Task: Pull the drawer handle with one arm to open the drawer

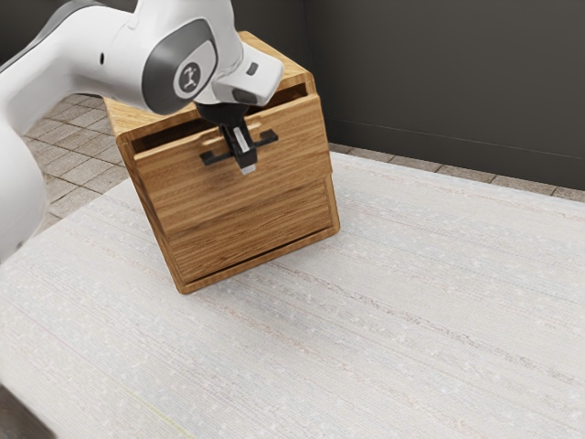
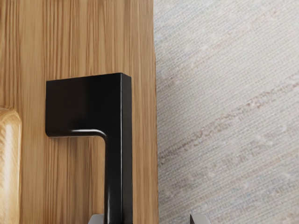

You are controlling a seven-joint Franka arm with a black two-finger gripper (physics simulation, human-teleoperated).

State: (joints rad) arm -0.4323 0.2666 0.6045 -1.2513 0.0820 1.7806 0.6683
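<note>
Inside the spread claw (image 1: 244, 163) lies the handle (image 1: 265, 140).

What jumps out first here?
The wooden cabinet on the pale table, toward the exterior view's upper left, draws the eye first. The claw is down at the black handle of its top drawer, with a dark gap showing behind the drawer front. The wrist view sees that handle close up against the wood grain.

A plain indoor room (a simulator's render, sparsely furnished): pale woven-grain tabletop (image 1: 411, 302), grey tiled floor (image 1: 78, 165), bare dark walls (image 1: 439, 64).
</note>
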